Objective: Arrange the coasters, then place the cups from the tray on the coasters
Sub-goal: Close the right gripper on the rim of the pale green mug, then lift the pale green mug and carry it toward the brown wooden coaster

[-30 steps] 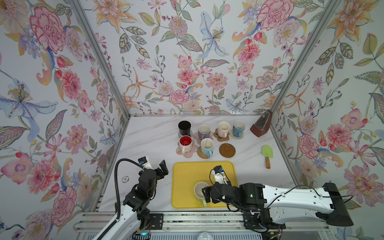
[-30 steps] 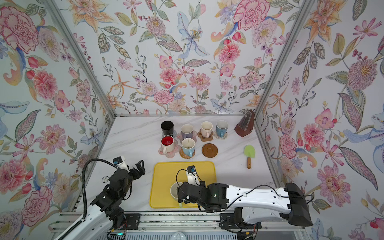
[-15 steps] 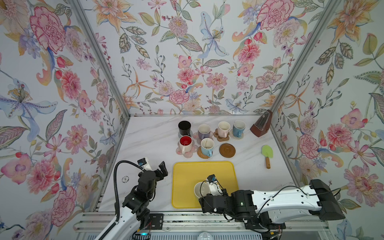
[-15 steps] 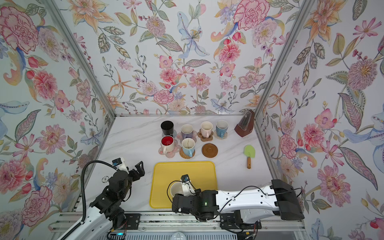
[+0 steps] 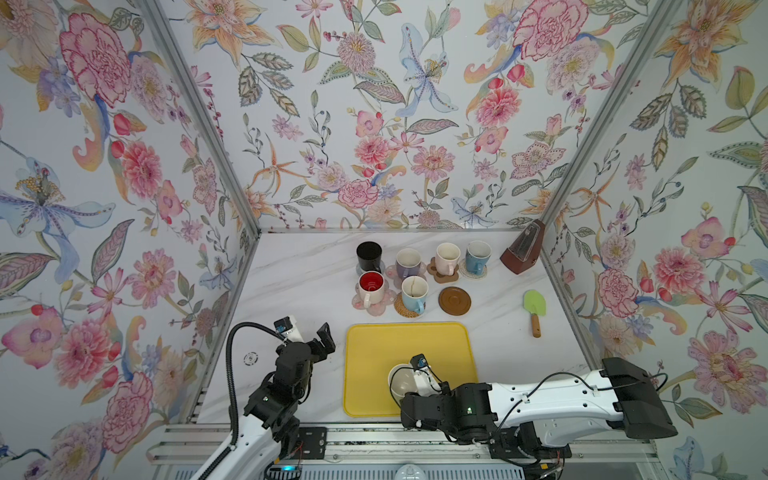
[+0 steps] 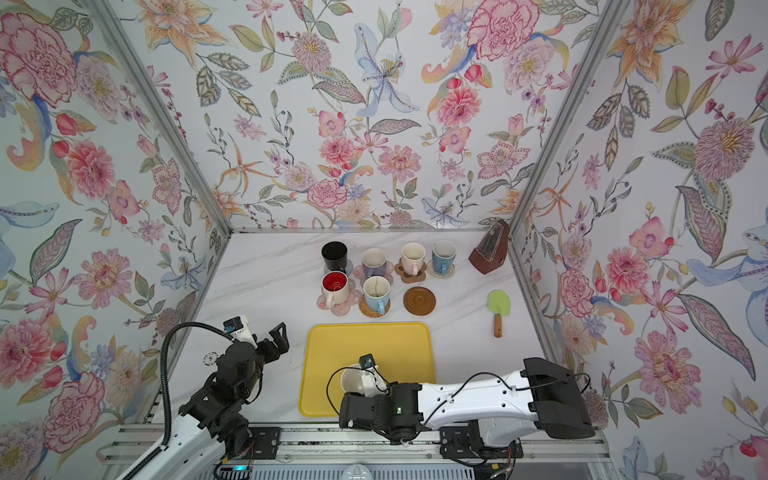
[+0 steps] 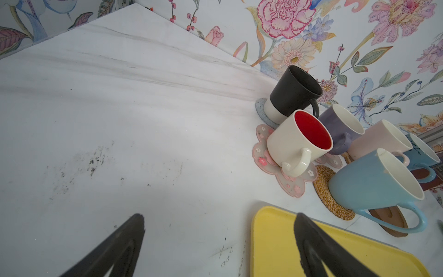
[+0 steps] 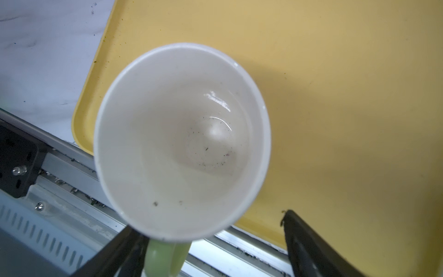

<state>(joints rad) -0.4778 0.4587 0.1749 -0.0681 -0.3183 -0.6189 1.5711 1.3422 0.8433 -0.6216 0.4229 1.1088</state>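
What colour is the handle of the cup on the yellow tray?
Light green; the handle shows best in the right wrist view.

Cups (image 5: 414,291): seven, six beyond the tray (image 5: 374,345), one on it. Coasters (image 5: 454,300): seven. Spatula (image 5: 534,301), metronome (image 5: 521,253): one each.

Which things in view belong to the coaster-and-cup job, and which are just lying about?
Part of the job:
- yellow tray
- green-handled white mug, the last one on the tray
- empty wooden coaster
- black mug, purple mug, pink mug, blue mug, red-lined white mug and light-blue mug, all standing on coasters

Lying about:
- brown metronome
- green spatula
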